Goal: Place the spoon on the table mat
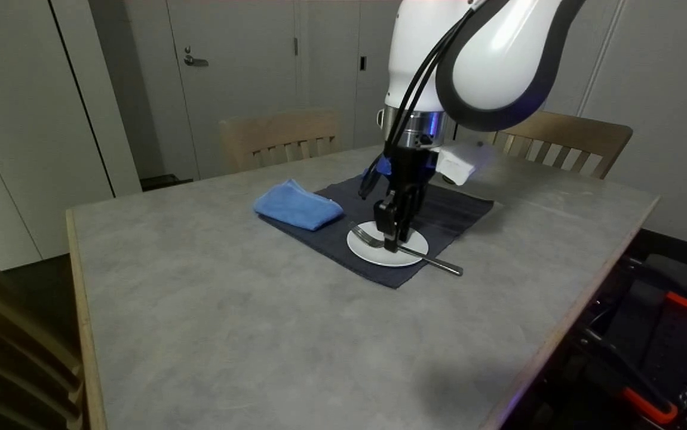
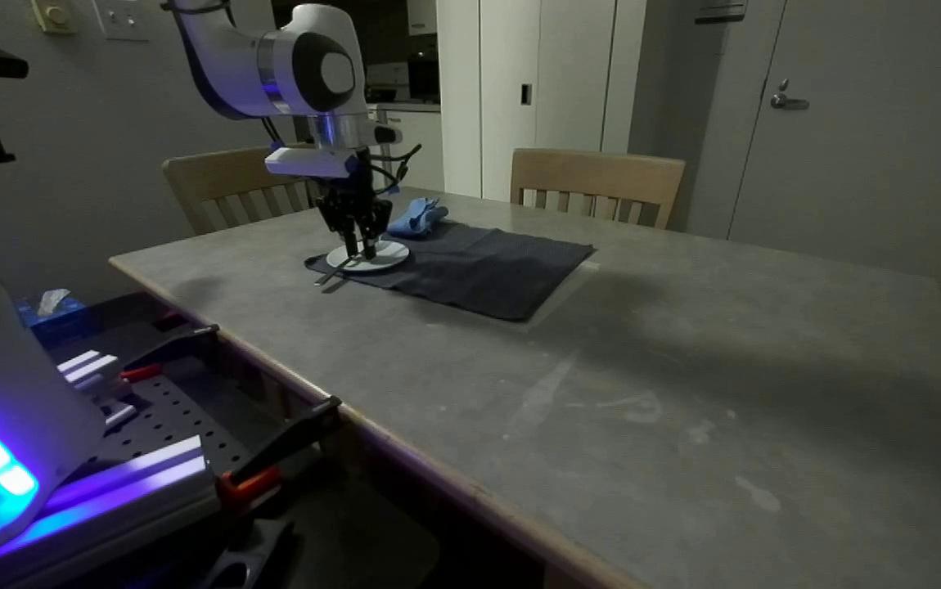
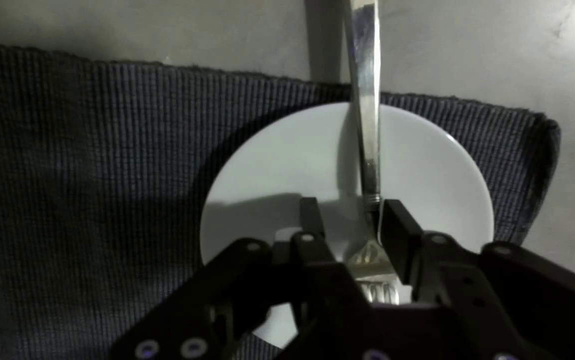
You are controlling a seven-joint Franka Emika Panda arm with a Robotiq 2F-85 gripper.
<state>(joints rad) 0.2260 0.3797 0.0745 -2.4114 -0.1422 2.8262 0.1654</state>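
So the claw (image 3: 352, 217) was right down at the plate (image 3: 427, 170), pointing pretty much straight down, with its fingers (image 3: 398, 225) parted and a decent gap between them. The fork (image 3: 369, 150) (yep, tines and all) ran through that gap, way closer to one finger than the other. Couldn't tell if it was touching that finger, but there was plenty of room on its other side, so I'd call it loose in there.

The fork's tined end lay over the plate below the claw, partly hidden by the fingers in the wrist view. Its handle stuck out away from the claw, past the plate's rim and the edge of the mat (image 3: 117, 150), ending over the table (image 1: 260, 334).

The mat was under both plate and claw, mostly stretching off to one side of the claw. The folded blue cloth (image 1: 298, 206) was left of the claw in an exterior view, overlapping the mat's edge.
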